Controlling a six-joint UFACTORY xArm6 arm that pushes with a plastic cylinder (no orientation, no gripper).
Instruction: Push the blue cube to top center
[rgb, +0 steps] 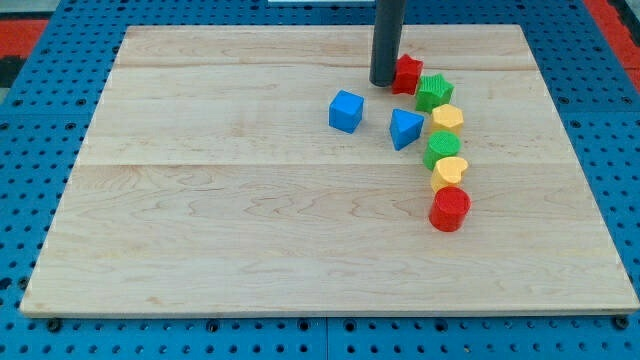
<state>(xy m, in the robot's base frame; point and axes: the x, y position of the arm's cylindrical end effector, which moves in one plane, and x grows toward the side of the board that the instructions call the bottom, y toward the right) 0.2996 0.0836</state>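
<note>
The blue cube (346, 110) lies on the wooden board (200, 200), a little right of centre in the upper half. My tip (383, 82) stands above and to the right of the cube, apart from it, and touches or nearly touches the red star block (407, 74) on its right. A blue triangular block (405, 128) lies to the right of the cube.
A curved line of blocks runs down the right side: green star (434, 92), yellow block (447, 118), green block (441, 150), yellow block (450, 171), red cylinder (449, 209). The board rests on a blue pegboard (30, 200).
</note>
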